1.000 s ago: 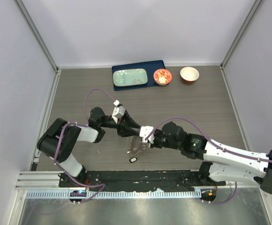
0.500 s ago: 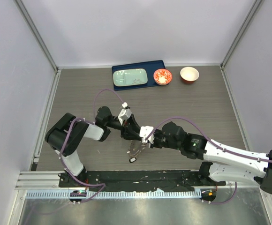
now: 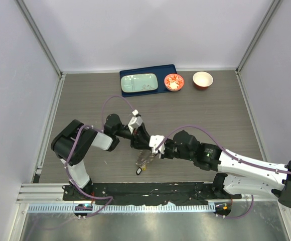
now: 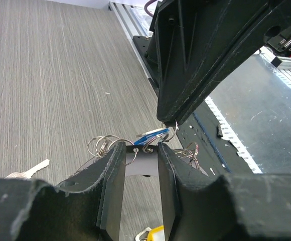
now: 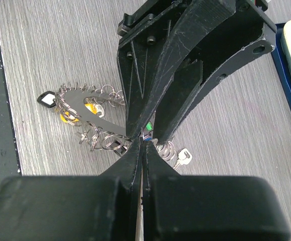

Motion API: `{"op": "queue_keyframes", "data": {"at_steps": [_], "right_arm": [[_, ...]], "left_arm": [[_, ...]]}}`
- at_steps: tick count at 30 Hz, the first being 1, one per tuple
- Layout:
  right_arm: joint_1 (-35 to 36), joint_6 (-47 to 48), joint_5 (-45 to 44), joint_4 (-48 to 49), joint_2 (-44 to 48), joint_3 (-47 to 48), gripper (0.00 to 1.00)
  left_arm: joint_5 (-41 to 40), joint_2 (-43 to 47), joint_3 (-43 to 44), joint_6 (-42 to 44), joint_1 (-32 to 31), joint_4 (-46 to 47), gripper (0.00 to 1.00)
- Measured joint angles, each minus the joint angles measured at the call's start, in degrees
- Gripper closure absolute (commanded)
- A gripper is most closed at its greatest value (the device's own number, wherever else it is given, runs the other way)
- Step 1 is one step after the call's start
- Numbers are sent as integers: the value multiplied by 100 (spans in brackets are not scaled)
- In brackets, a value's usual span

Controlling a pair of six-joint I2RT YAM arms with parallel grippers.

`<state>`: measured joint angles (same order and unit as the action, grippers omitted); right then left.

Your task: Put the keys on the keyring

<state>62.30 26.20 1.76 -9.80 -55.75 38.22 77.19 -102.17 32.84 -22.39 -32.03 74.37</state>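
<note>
The right claw (image 5: 140, 143) is clamped on the keyring (image 5: 100, 119) rim; left claw (image 4: 141, 151) straddles keys (image 4: 153, 134), grip unclear

Counted | keyring (image 3: 144, 158): 1 | tray (image 3: 163, 70): 1 | plate (image 3: 139, 83) on tray: 1 | bowls: 2, patterned bowl (image 3: 174, 82) on tray, plain bowl (image 3: 202, 80) right of tray

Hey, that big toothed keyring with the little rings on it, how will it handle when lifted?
The keyring looks like flat metal, so probably stiff, not floppy. The small rings and keys hang loose on its rim, so they will likely swing and snag. Pinched at one edge by the right pincer, it may pivot.
</note>
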Motion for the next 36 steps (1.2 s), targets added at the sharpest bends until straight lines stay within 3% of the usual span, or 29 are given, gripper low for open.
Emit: {"op": "queue_keyframes", "data": {"at_steps": [3, 4, 5, 7, 18, 29, 31, 32, 36], "right_arm": [[0, -2, 9, 0, 0, 0, 99], [0, -2, 9, 0, 0, 0, 99], [0, 0, 9, 0, 0, 0, 99], [0, -2, 9, -2, 0, 0, 99], [0, -28, -179, -120, 146, 0, 99], [22, -70, -256, -61, 236, -2, 99], [22, -70, -256, 2, 208, -4, 99], [22, -70, -254, 35, 186, -7, 99], [22, -68, -254, 81, 173, -15, 99]], "left_arm": [[-17, 0, 0, -7, -24, 0, 72], [-22, 0, 0, -15, -28, 0, 78], [-24, 0, 0, -22, -33, 0, 90], [-24, 0, 0, -44, -33, 0, 100], [-568, 417, -367, -264, 157, 37, 100], [-2142, 1679, -1158, -533, 389, 59, 100], [-2262, 1784, -1213, -573, 361, 61, 92], [-2277, 1808, -1226, -573, 343, 63, 75], [-2225, 1775, -1257, -428, 299, 66, 59]]}}
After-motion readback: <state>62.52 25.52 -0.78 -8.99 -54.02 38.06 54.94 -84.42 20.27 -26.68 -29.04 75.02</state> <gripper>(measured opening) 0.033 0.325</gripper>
